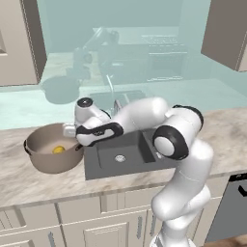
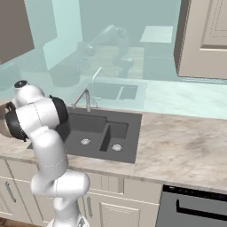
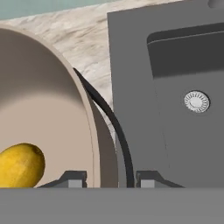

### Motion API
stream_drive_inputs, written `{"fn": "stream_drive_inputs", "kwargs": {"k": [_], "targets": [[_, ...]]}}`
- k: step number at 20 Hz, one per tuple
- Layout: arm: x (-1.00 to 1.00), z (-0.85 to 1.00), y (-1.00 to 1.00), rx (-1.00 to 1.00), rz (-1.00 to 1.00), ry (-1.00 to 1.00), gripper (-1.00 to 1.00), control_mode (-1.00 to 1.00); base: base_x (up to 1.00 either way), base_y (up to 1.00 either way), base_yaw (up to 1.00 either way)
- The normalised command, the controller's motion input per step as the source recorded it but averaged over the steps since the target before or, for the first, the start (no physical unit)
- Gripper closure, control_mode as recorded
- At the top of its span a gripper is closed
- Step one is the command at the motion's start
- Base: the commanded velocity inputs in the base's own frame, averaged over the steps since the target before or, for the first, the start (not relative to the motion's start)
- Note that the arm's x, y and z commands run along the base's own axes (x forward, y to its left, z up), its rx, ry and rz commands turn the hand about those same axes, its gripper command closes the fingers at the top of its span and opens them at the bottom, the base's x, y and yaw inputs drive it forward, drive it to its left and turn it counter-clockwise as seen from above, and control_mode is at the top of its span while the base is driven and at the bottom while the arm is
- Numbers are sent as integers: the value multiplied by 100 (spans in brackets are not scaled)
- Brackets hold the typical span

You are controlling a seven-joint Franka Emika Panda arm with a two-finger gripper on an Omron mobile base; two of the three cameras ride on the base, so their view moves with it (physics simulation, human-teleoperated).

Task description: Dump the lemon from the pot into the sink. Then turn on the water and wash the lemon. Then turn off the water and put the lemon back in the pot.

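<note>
Lemon (image 1: 58,150) lies inside pot (image 1: 41,159) | pot stands on table (image 1: 29,181) touching sink (image 1: 103,164) | gripper (image 3: 109,179) stands open around pot's rim and dark handle.

A marbled worktop (image 2: 186,146) spreads out; a silver faucet (image 2: 84,98) stands at its 12 o'clock edge, a dark dishwasher (image 2: 190,208) at 5 o'clock, beige cabinets (image 1: 96,226) below.

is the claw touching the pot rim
Not touching. In the hand view the claw straddles the wall and dark handle of the pot, its tips open on both sides. The lemon lies inside.
</note>
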Motion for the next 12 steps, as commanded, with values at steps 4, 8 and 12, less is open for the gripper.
{"fn": "stream_drive_inputs", "kwargs": {"k": [4,8,12], "targets": [[-31,43,-53,13,-10,0,100,-100,0,0,0],[-26,48,-48,20,-8,0,100,-100,0,0,0],[-19,43,-29,15,-8,0,100,-100,0,0,0]]}}
